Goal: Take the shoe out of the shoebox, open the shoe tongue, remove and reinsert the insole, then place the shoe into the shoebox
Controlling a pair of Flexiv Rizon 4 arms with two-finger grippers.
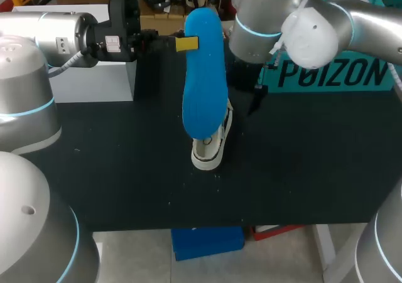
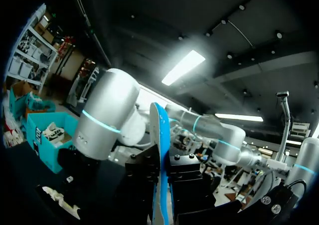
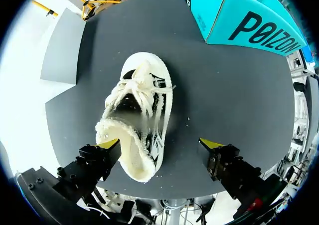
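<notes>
The insole [image 1: 204, 76] is out, pinched aloft by the left gripper [image 1: 186, 43]. The right gripper [image 3: 160, 144] gapes wide over the shoe [image 3: 137, 120] — next, probably, reinserting it toe-first.

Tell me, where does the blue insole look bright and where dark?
Head view: the flat blue foam insole is evenly lit and bright. Left wrist view: it looks bright too, even in the left gripper. Right wrist view: the white canvas shoe is well lit.
</notes>
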